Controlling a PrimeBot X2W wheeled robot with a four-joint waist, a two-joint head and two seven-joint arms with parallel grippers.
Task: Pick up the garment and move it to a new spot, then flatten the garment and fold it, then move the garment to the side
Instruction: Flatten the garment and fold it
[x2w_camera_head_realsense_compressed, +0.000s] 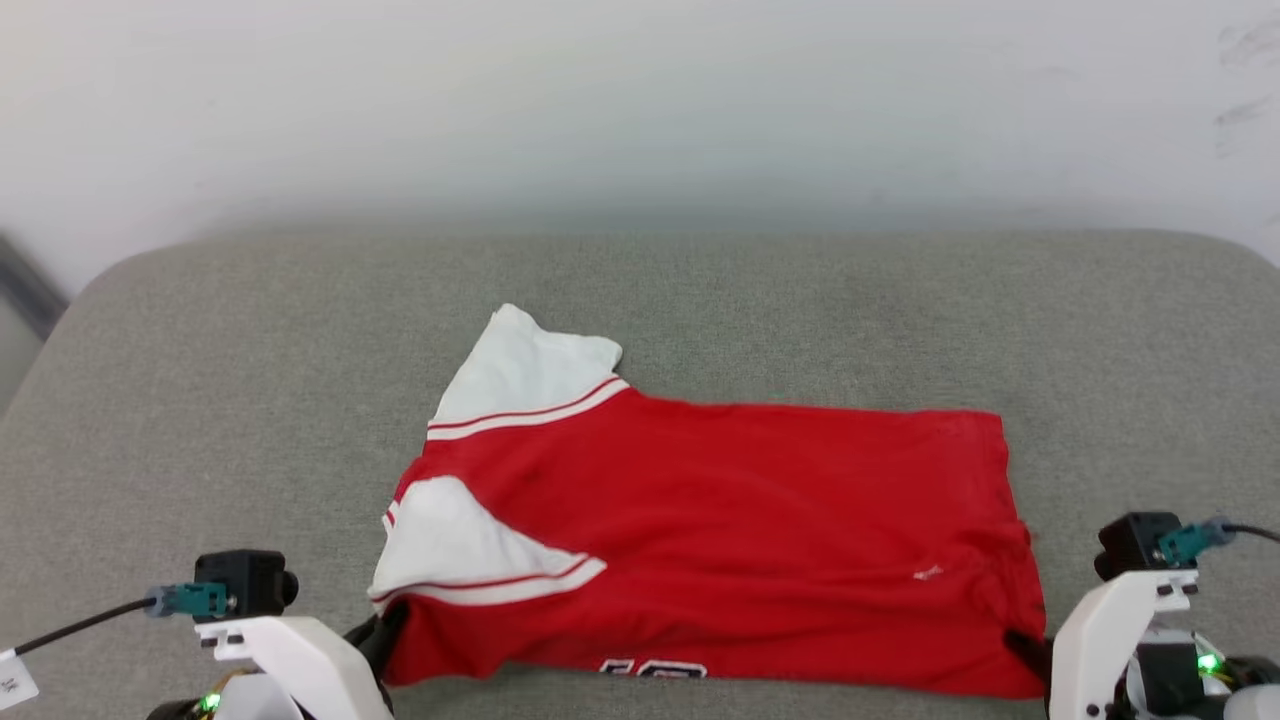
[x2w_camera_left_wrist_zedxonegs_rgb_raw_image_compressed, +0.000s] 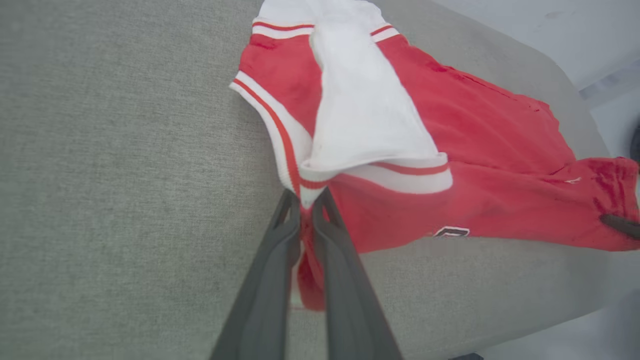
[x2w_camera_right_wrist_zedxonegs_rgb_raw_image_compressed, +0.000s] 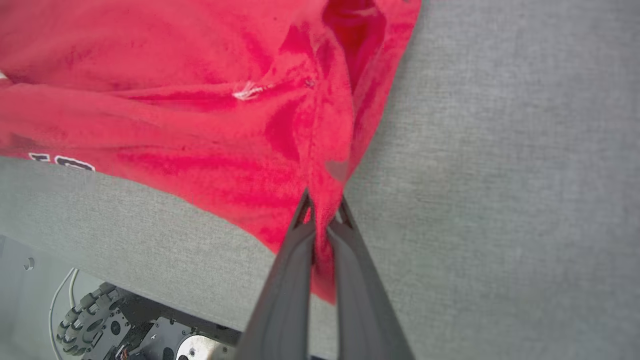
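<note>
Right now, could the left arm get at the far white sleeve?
Probably not yet: the left gripper is clamped on a near corner of the garment. Nothing stands between it and the sleeve.

Light: bright, diffuse, even. Shadows: the garment (x2w_camera_head_realsense_compressed: 720, 520) is casting only a thin dark line along its near edge on the grey desk (x2w_camera_head_realsense_compressed: 200, 400). Head view: the wall (x2w_camera_head_realsense_compressed: 640, 100) is washing out pale. Wrist views: wide-angle bending is curving the desk's edge; the left hand (x2w_camera_left_wrist_zedxonegs_rgb_raw_image_compressed: 306, 196) is blurring toward the frame bottom.
</note>
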